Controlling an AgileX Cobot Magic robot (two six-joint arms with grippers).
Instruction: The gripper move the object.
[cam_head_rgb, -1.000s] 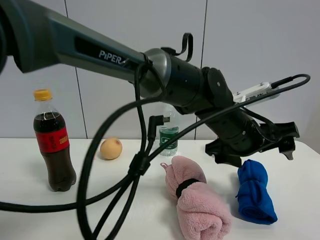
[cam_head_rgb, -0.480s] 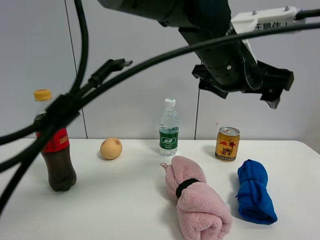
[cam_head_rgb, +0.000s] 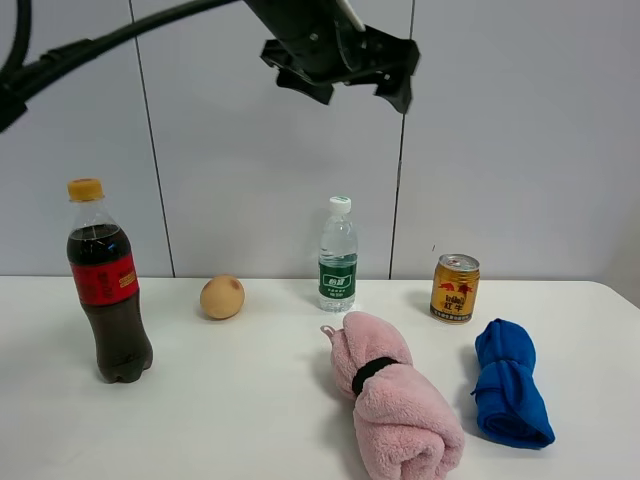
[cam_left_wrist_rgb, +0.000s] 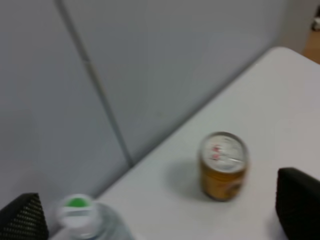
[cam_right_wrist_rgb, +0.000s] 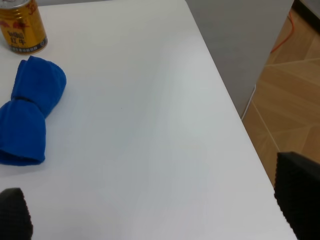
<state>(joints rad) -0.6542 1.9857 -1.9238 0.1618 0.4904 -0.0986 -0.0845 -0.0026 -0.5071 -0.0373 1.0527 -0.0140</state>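
The blue rolled towel (cam_head_rgb: 511, 396) lies on the white table (cam_head_rgb: 230, 400) at the right front, untouched. It also shows in the right wrist view (cam_right_wrist_rgb: 27, 117), apart from my right gripper (cam_right_wrist_rgb: 155, 210), which is open and empty above the table's right end. My left gripper (cam_head_rgb: 360, 95) hangs high above the table near the wall, open and empty, well up and left of the towel. In the left wrist view its gripper (cam_left_wrist_rgb: 160, 212) is spread wide over a gold can (cam_left_wrist_rgb: 223, 165).
A bigger pink rolled towel with a black band (cam_head_rgb: 395, 405) lies left of the blue one. A gold can (cam_head_rgb: 455, 288), water bottle (cam_head_rgb: 338, 255), tan ball (cam_head_rgb: 222, 297) and cola bottle (cam_head_rgb: 105, 285) stand farther back and left. The table's right edge drops to wooden floor (cam_right_wrist_rgb: 280, 95).
My left arm has risen from just above the blue towel to high near the wall and swung left. The towels and bottles have not moved.
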